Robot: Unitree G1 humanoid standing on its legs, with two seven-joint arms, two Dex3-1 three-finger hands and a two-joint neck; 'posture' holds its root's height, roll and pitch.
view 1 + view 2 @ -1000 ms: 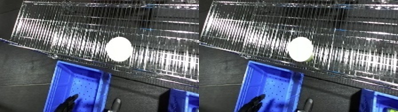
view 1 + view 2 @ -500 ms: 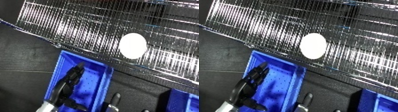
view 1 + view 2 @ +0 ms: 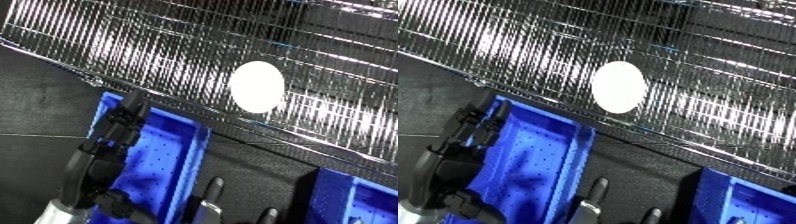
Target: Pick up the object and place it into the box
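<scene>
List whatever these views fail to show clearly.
- Right robot hand: only fingertips show above the lower edge in both views; its pose cannot be judged.
- Second blue plastic bin: cut off by the lower right corner.
- Flat white oval object on the wire shelf: overexposed, no surface detail.

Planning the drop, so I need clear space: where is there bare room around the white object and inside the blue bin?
The wire shelf is bare on all sides of the white object. The near blue bin shows open floor toward its right wall; the left hand crowds its left rim. Dark floor between the two bins holds only right-hand fingers.
</scene>
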